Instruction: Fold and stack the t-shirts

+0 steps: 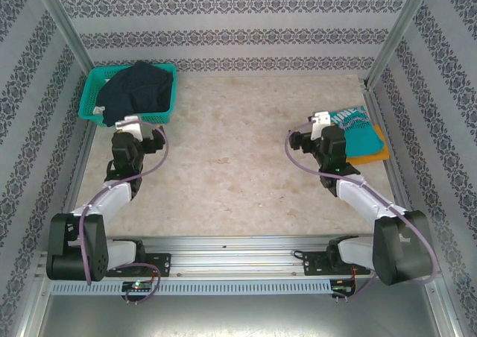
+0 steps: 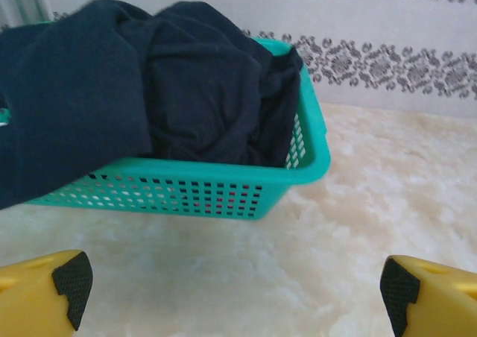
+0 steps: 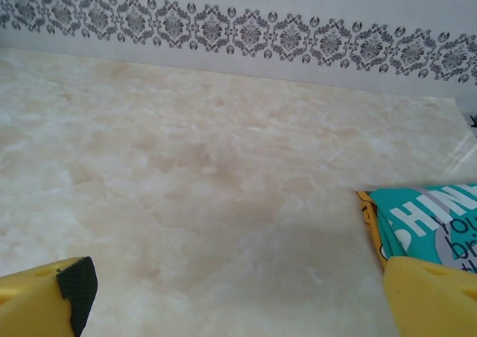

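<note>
One navy shirt (image 2: 186,91) is heaped in one teal basket (image 2: 223,195), spilling over its rim. Well right of the basket, one teal shirt (image 1: 356,128) lies on one orange shirt (image 1: 374,156). There are two pincers, both spread and empty: the left pincer (image 2: 235,281) just before the basket, the right pincer (image 3: 238,288) far to its right. The marbled beige table (image 1: 231,173) stands between patterned walls (image 1: 223,24).

teal shirt (image 3: 417,203) cut off at edge — orange shirt (image 1: 375,156) mostly hidden beneath, navy shirt (image 2: 97,106) cropped
</note>
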